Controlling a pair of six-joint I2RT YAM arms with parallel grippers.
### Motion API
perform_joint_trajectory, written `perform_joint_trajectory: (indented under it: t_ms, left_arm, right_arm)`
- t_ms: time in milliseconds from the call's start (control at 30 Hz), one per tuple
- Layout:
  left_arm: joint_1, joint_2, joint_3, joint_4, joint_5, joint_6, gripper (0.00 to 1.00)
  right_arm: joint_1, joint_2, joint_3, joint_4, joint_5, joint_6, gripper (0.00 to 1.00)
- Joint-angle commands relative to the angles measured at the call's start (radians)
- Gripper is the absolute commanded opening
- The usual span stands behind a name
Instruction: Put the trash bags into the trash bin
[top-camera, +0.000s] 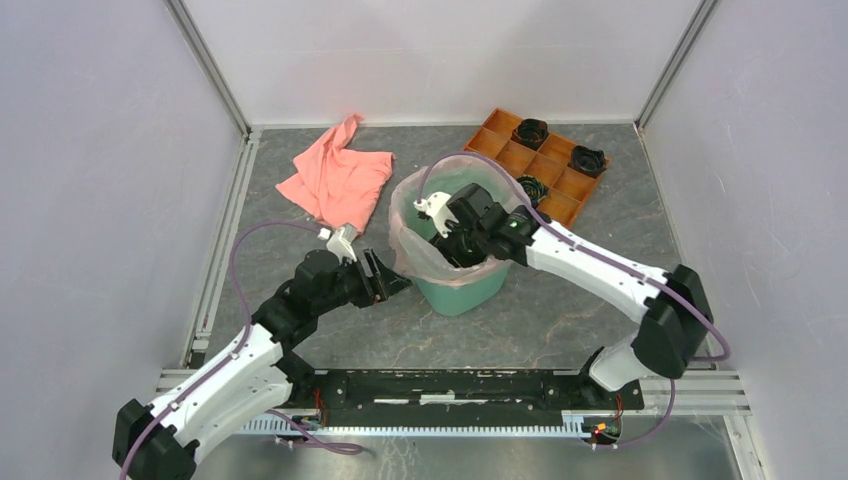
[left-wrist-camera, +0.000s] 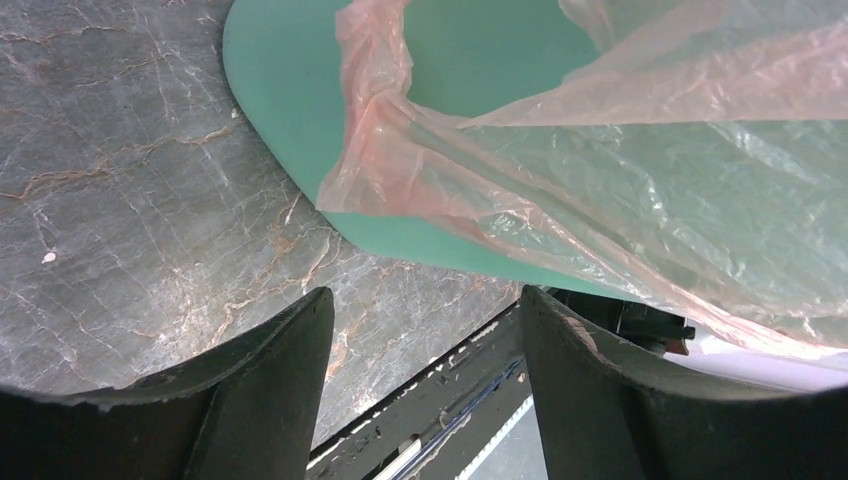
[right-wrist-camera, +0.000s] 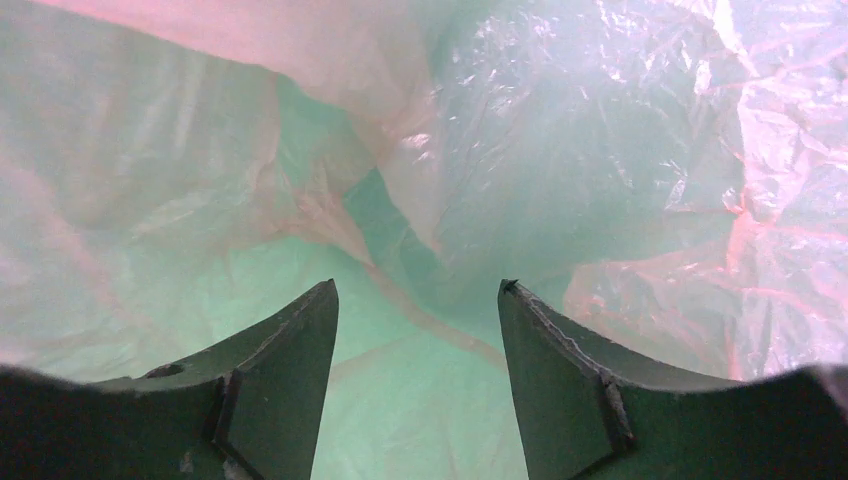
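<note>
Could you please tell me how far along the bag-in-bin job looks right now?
Mostly done: the trash bag is inside the trash bin, its film draped over the near-left rim. In hand: the right gripper is open down inside the bag, gripping nothing; the left gripper is open outside, beside the overhanging edge. Left, probably: tidying that bunched overhang and pulling both arms clear.

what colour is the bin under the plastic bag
The trash bin is mint green; it shows best in the top external view.

Lab test cell: white panel walls (top-camera: 100, 150), aluminium frame rails (top-camera: 211, 68)
</note>
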Motion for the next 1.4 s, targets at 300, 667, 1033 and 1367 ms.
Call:
perform_joint_trajectory:
  t_ms: [300,667,1033,1367]
  left_arm:
    - [-0.003,-0.290,0.125,-0.149,0.184,0.083,0.89]
    - [-0.003,-0.176,0.125,-0.111,-0.046,-0.024,0.75]
    - [-0.004,0.065,0.059,0.120,-0.109,0.013,0.73]
    - [-0.003,0.180,0.020,0.122,-0.140,0.061,0.67]
  right_arm:
    - [0.006,-0.022,0.001,0.057,-0.092,0.022,0.67]
    - [0.010,0.057,-0.044,0.105,-0.100,0.031,0.65]
    - [0.010,-0.019,0.009,0.079,-0.133,0.059,0.70]
    - [0.011,-0.080,0.150,0.074,-0.065,0.100,0.72]
